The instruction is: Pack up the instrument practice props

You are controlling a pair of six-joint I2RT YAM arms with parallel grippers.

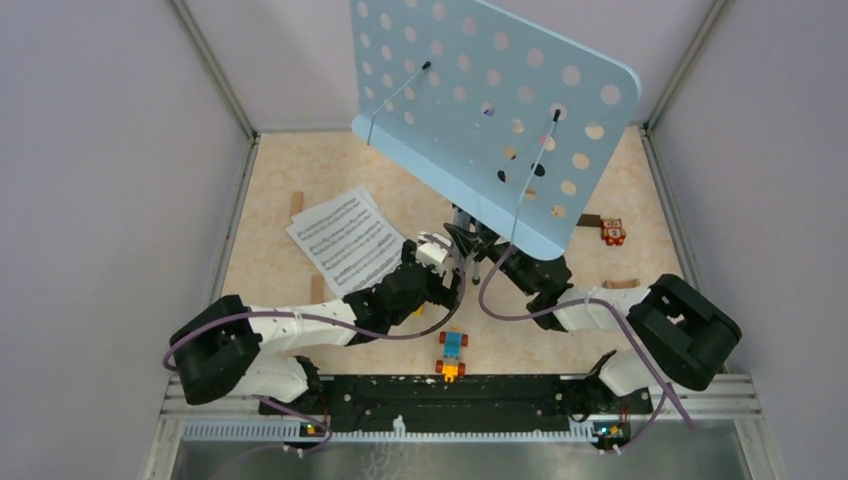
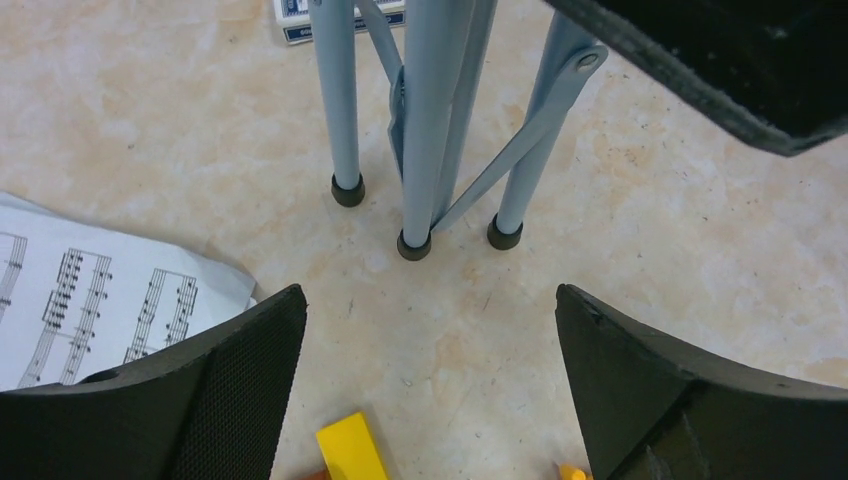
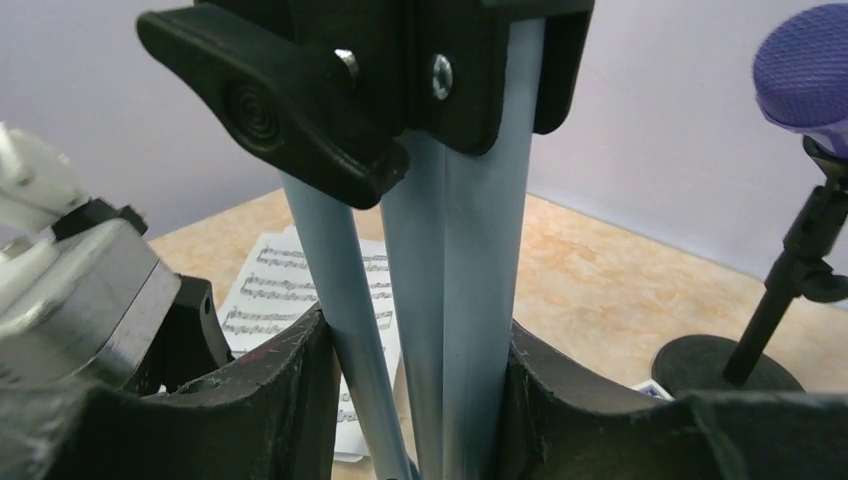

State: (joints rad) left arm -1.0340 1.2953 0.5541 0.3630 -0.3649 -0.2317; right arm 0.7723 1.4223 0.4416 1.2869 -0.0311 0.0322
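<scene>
Past a toy brick car (image 1: 452, 352), the left hand (image 2: 428, 300) hung wide open before the tripod legs (image 2: 415, 120) of the music stand (image 1: 490, 110). The right hand (image 3: 415, 340) clamped its pole (image 3: 470, 250), at the middle of the counter (image 1: 290, 160). Stowing the stand seemed underway. The next move looked like lowering it, clear of the sheet music (image 1: 345, 240) at left and the purple microphone (image 3: 805, 65) beyond.

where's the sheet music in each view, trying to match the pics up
Top external: sheet music lies flat, left of centre.
Left wrist: at the lower left edge, left of the music stand.
Right wrist: low centre-left, behind the stand's tubes.
Shared landmark: that pale blue music stand, next to the pages in every view.
</scene>
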